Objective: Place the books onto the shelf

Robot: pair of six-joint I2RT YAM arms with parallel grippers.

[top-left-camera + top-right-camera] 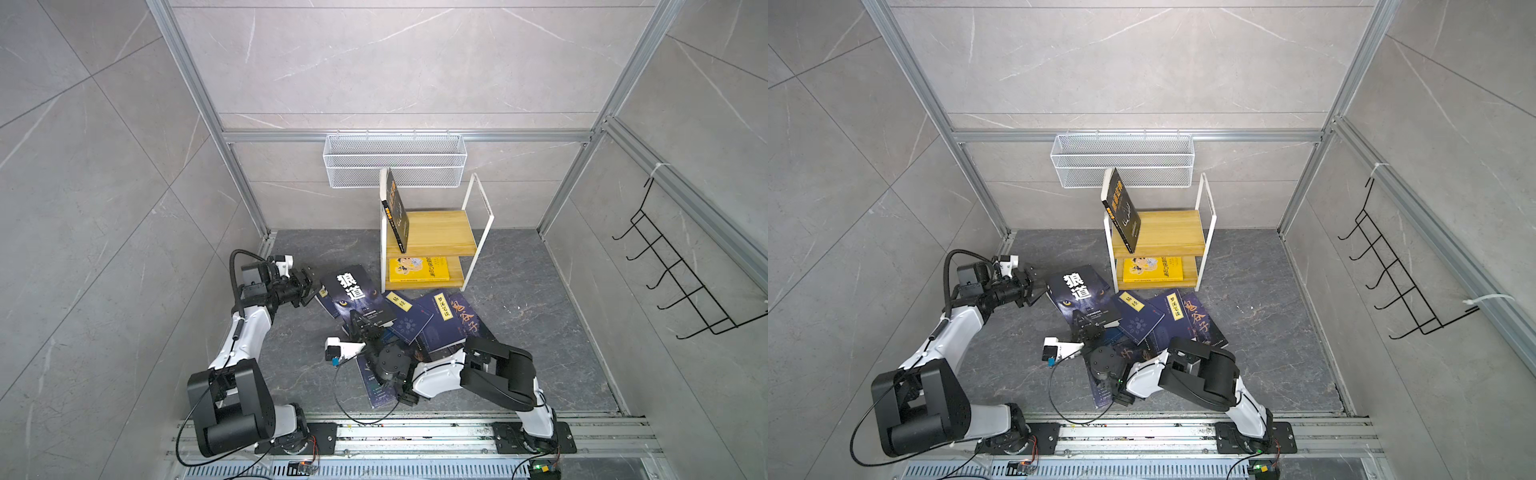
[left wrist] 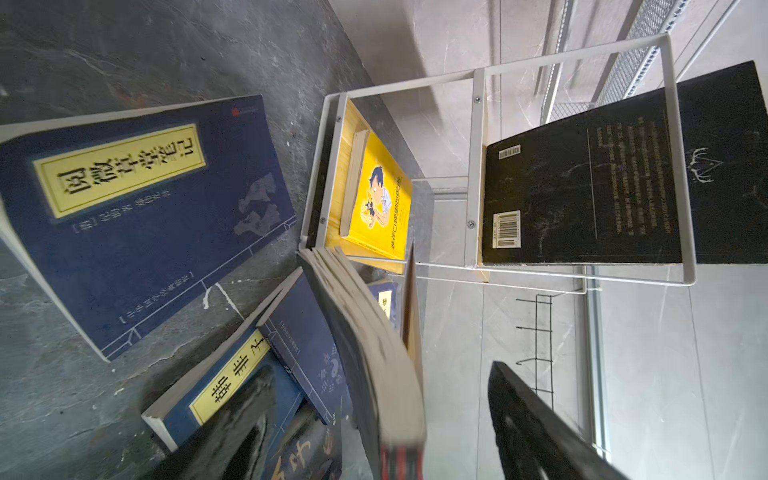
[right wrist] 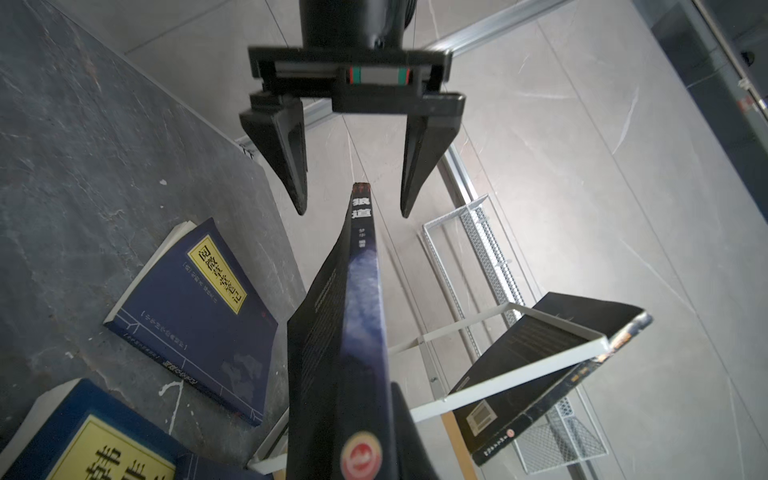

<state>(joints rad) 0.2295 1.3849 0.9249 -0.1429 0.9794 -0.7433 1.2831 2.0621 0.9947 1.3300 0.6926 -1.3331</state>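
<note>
Over the heap of navy books (image 1: 409, 324) on the table (image 1: 540, 311), the wolf book (image 1: 355, 291) hangs from the right claw (image 1: 365, 328), which pinches one end only, while the left claw (image 1: 311, 287) stands spread on either side of the far end (no contact that I can see). With a one-ended grip the limp paperback may sag, fan its pages or twist out. Carried to the shelf (image 1: 440, 232), it could knock over the tilted book (image 1: 397, 212) leaning on the top board.

The shelf (image 1: 440, 228) has pale, grained wooden boards in a smooth white-painted metal frame, the black book (image 1: 353, 291) has a glossy paper cover, the basket (image 1: 395, 166) is white wire mesh, and the floor (image 1: 519, 299) is dark, rough-looking stone.
</note>
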